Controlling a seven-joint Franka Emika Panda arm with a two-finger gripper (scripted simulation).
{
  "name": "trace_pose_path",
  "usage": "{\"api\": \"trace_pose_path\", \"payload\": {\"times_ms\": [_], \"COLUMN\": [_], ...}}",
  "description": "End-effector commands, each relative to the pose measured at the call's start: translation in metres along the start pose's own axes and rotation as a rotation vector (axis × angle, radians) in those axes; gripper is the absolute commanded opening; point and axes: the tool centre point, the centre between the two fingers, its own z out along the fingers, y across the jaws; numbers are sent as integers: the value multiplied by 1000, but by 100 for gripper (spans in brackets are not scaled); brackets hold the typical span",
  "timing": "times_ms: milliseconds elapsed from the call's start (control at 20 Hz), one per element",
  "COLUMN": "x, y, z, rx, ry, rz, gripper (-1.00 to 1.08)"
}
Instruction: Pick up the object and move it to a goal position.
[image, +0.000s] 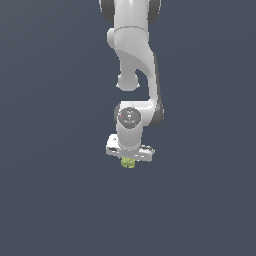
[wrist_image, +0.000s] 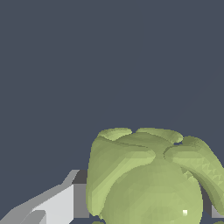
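The object (image: 128, 162) is a small yellow-green lumpy rounded thing showing just under my white gripper (image: 129, 161) in the exterior view. My arm hangs straight down over it and hides its top. In the wrist view the object (wrist_image: 148, 179) fills the space between my two fingers, with one white and grey finger (wrist_image: 57, 203) pressed at its side and a sliver of the other at the picture's edge. The fingers are closed against the object. Whether it rests on the floor or hangs above it I cannot tell.
A plain dark grey-blue surface (image: 50, 200) lies all around the arm. No other objects, containers or edges show in either view.
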Motion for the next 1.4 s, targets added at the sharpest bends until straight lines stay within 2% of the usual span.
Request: {"api": "trace_pose_path", "payload": {"times_ms": [0, 250, 500, 700, 1100, 1350], "x": [0, -1, -4, -9, -19, -22], "y": [0, 4, 28, 61, 146, 179], "z": [0, 0, -2, -4, -8, -10], "rx": [0, 0, 0, 0, 0, 0], "ry": [0, 0, 0, 0, 0, 0], "rz": [0, 0, 0, 0, 0, 0], "gripper": [-100, -100, -100, -100, -100, -100]}}
